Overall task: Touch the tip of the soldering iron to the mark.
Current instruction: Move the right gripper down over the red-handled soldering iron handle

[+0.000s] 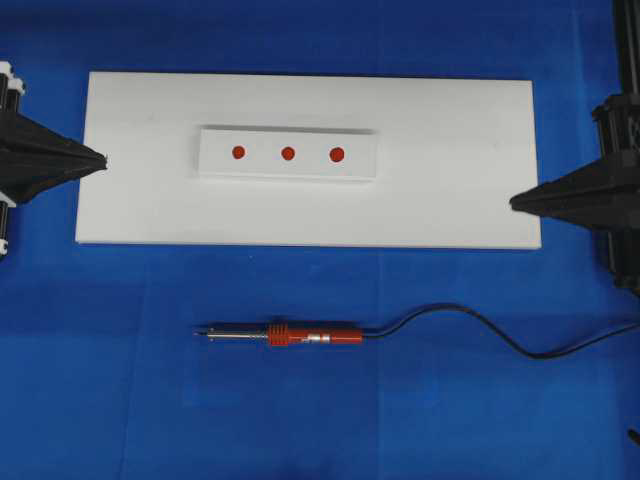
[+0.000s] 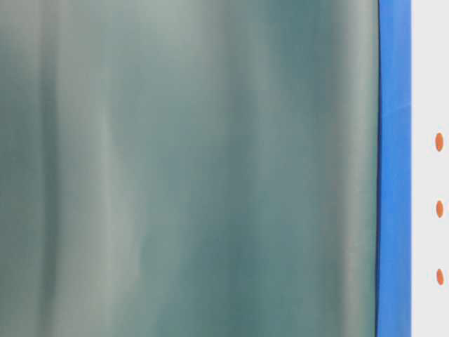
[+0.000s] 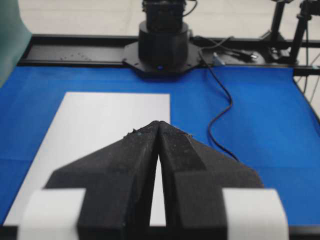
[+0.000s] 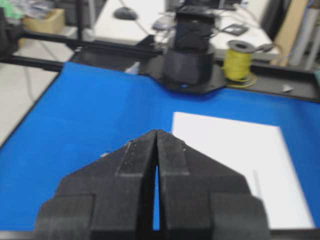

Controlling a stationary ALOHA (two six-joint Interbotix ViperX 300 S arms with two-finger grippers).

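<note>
The left gripper (image 1: 100, 160) is sitting at the left edge of the overhead view, about a third of the way down. It is pointing toward the middle of the frame. Its two black fingers are pressing together at the tips, and it is holding nothing. In the left wrist view the left gripper (image 3: 158, 123) is filling the bottom half of the frame, with only a thin slit showing between the fingers lower down.

The right gripper (image 1: 516, 203) is sitting at the right edge of the overhead view, a little lower than the left one. It is pointing left, also closed and holding nothing. In the right wrist view its fingers (image 4: 172, 155) are meeting at the tip.
</note>
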